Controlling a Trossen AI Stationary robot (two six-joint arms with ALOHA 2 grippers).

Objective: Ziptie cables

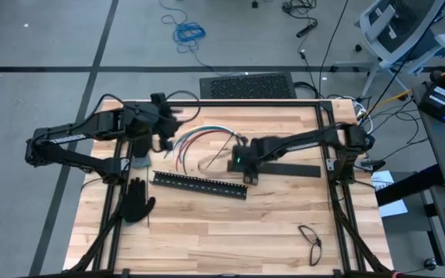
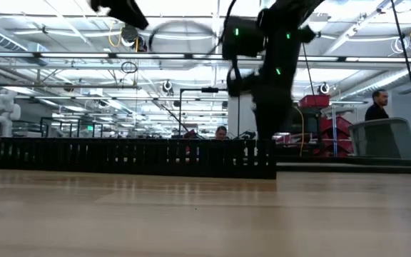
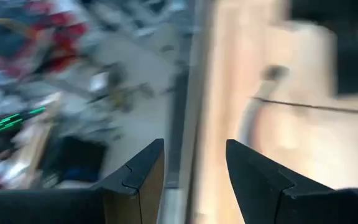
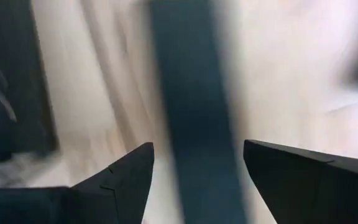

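Left hand (image 1: 163, 116) hovers over the counter (image 1: 230, 232) by the left end of the cables (image 1: 199, 143), fingers parted, holding nothing. Cables fan mid-counter, behind the slotted bar (image 1: 199, 185). Right hand (image 1: 244, 162) just right of them, open, empty; best drop squarely over one ziptie, its tail visible at the cables' right end.

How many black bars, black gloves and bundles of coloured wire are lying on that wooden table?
Long flat black bars: 2 (slotted bar, plain bar)
Black glove: 1
Bundle of thin coloured wires: 1
Total: 4
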